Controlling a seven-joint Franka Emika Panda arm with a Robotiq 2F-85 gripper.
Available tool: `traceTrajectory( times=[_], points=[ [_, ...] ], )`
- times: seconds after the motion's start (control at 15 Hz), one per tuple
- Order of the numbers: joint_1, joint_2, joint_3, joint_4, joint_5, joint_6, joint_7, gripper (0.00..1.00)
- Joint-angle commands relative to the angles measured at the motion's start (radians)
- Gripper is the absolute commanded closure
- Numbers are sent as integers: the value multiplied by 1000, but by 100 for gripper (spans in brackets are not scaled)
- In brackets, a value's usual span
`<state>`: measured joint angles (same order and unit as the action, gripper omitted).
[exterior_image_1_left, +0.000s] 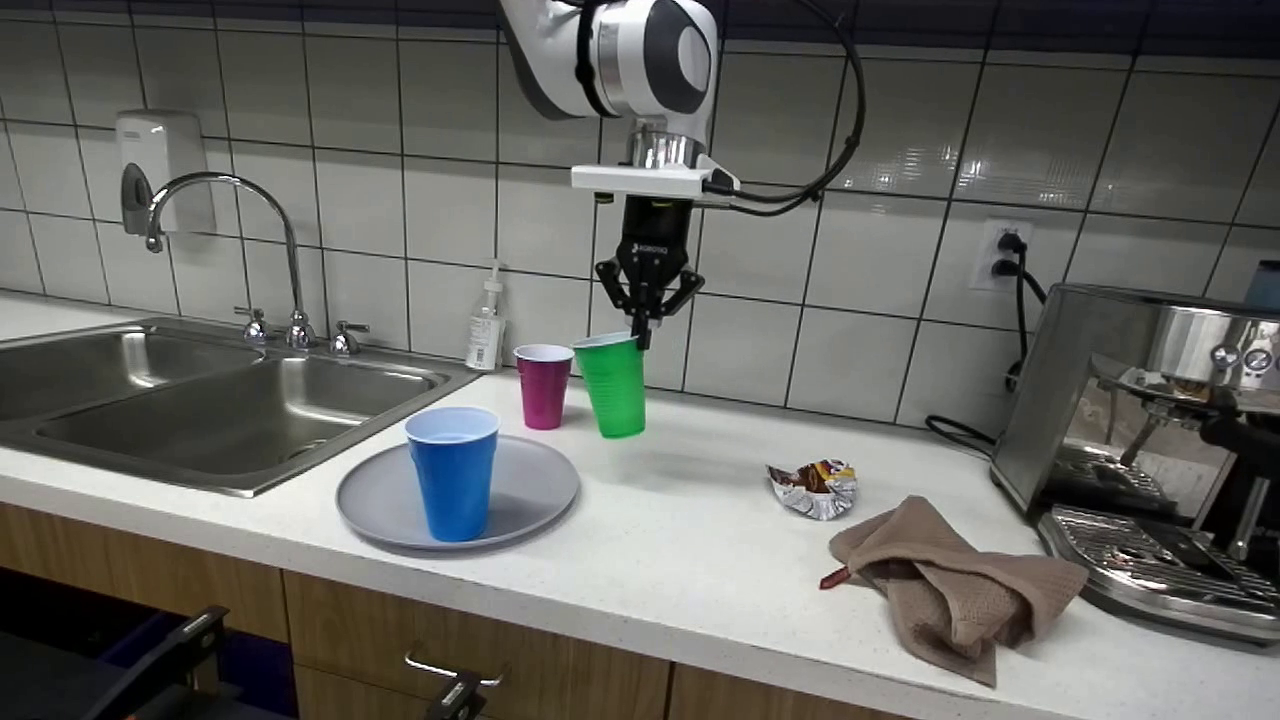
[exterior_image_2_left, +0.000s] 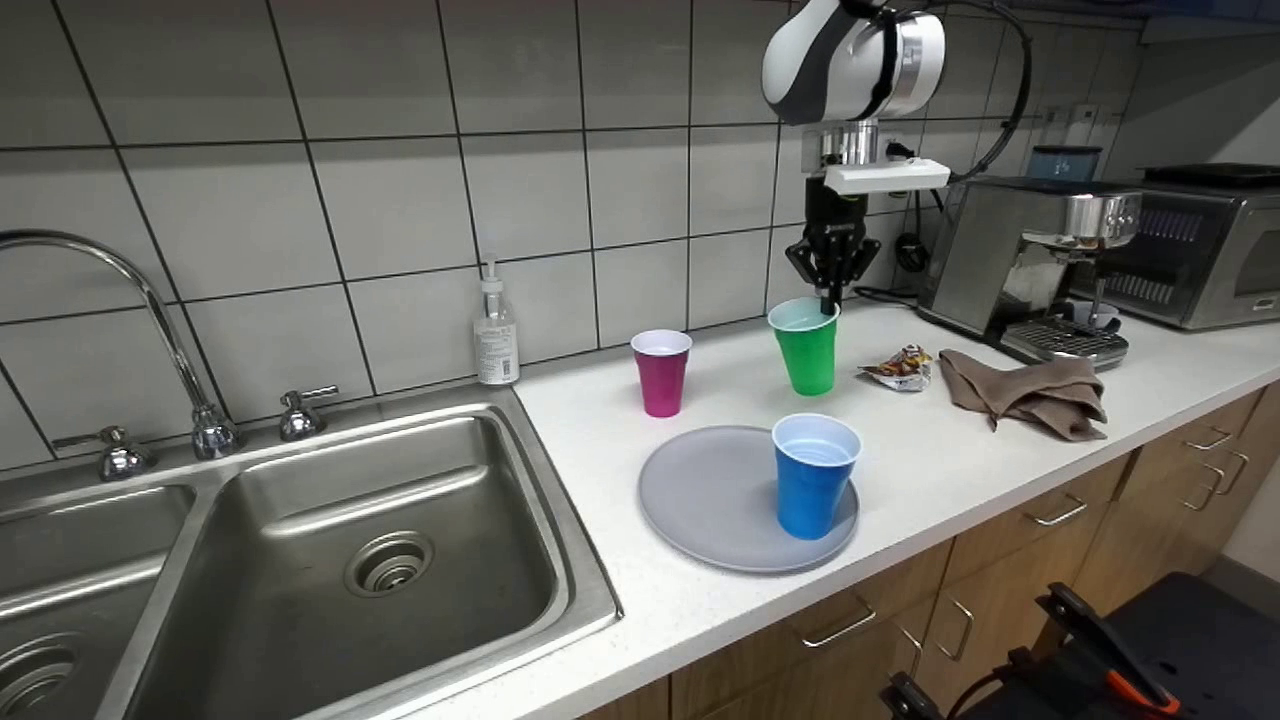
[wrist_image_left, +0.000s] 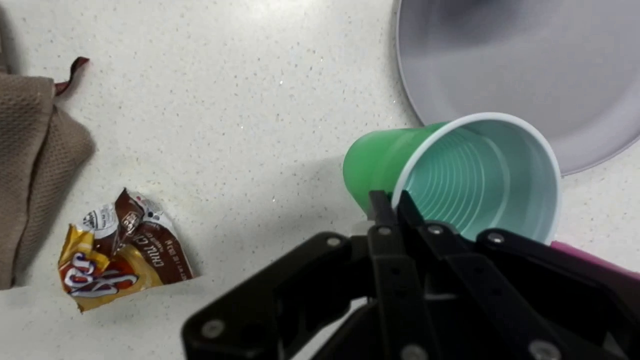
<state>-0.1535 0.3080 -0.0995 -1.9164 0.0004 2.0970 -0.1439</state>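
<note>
My gripper (exterior_image_1_left: 641, 338) is shut on the rim of a green cup (exterior_image_1_left: 615, 392), one finger inside and one outside. In the wrist view the gripper (wrist_image_left: 394, 198) pinches the white lip of the green cup (wrist_image_left: 372, 160), whose pale inside faces the camera. The cup leans and seems to hang slightly above the counter. Close beside it stands an upright magenta cup (exterior_image_1_left: 544, 395), mostly hidden behind the gripper in the wrist view. Nearer the counter's front, a blue cup (exterior_image_2_left: 812, 495) stands upright on a grey plate (exterior_image_2_left: 700, 500).
A crumpled snack wrapper (wrist_image_left: 125, 255) and a brown cloth (exterior_image_1_left: 950, 590) lie towards the coffee machine (exterior_image_1_left: 1060, 400). At the opposite end are a double sink (exterior_image_2_left: 595, 590) with a tap and a soap bottle (exterior_image_2_left: 496, 345). A tiled wall (exterior_image_1_left: 800, 300) runs behind the counter.
</note>
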Motion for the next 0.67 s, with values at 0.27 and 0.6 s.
traceTrajectory(
  times=[0.27,0.6],
  points=[
    [26,-161,22,-195,40,20,-11,99],
    [51,-177,30,-232,69,24,-3,99]
  ],
)
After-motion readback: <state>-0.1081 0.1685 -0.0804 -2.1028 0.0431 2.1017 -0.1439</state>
